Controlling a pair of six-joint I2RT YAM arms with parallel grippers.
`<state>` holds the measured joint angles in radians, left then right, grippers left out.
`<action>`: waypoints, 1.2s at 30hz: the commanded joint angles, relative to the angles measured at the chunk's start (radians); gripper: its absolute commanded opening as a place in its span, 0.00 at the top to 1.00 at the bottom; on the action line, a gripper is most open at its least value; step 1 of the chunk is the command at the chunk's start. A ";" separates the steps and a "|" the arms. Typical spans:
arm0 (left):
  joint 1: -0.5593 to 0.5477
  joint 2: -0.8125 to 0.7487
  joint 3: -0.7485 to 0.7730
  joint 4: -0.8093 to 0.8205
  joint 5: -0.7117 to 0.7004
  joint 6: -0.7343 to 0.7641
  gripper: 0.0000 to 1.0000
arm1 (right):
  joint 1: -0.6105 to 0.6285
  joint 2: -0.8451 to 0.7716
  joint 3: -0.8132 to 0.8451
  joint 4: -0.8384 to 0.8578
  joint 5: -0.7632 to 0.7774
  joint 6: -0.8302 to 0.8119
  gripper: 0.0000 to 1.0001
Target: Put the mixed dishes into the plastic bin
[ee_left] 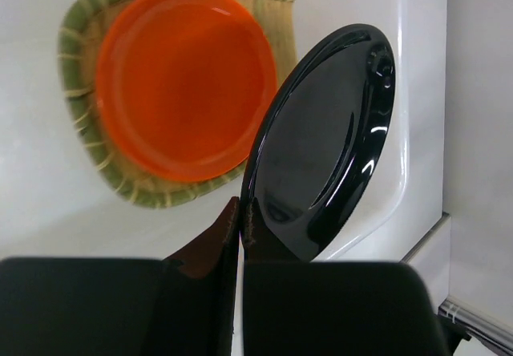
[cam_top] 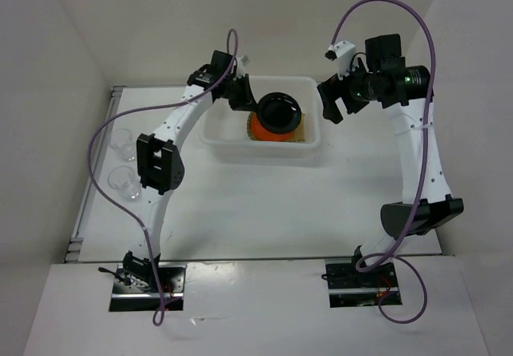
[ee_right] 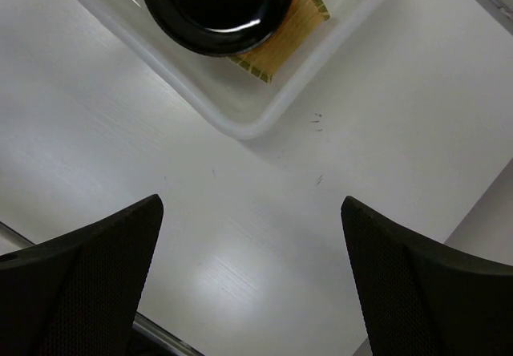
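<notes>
The white plastic bin stands at the far middle of the table. Inside it lies the bamboo tray with the orange plate on it. My left gripper is shut on the rim of the black plate and holds it tilted above the orange plate, over the bin. The black plate covers most of the orange plate from above. My right gripper is open and empty over the table, just right of the bin. Two clear cups stand at the far left.
White walls close in the table on the left, back and right. A metal rail runs along the table's left edge, next to the cups. The arm bases sit at the near edge.
</notes>
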<state>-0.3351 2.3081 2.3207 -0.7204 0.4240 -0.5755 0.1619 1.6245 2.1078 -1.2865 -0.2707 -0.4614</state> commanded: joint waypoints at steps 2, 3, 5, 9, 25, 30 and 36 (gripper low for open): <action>-0.019 0.101 0.202 -0.039 0.001 0.014 1.00 | -0.005 -0.060 0.035 0.029 -0.012 0.012 0.04; -0.030 0.129 0.282 -0.069 0.001 0.014 1.00 | -0.015 -0.070 0.024 0.029 -0.012 0.012 0.04; -0.030 0.228 0.389 -0.121 -0.011 0.014 1.00 | -0.015 -0.071 0.024 0.029 -0.012 0.012 0.04; -0.030 0.452 0.790 -0.289 -0.016 -0.001 1.00 | -0.036 -0.089 0.004 0.029 -0.012 0.012 0.04; -0.002 0.579 0.810 -0.383 -0.113 -0.021 1.00 | -0.058 -0.098 -0.023 0.019 -0.012 0.003 0.04; -0.002 0.588 0.810 -0.392 -0.113 -0.012 1.00 | -0.058 -0.098 -0.032 0.019 -0.012 -0.006 0.04; -0.002 0.539 0.810 -0.358 -0.113 -0.026 0.52 | -0.058 -0.098 -0.042 0.001 -0.042 -0.025 0.04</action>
<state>-0.3416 2.8861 3.0921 -1.0962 0.3103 -0.5812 0.1104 1.5562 2.0682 -1.2881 -0.2829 -0.4698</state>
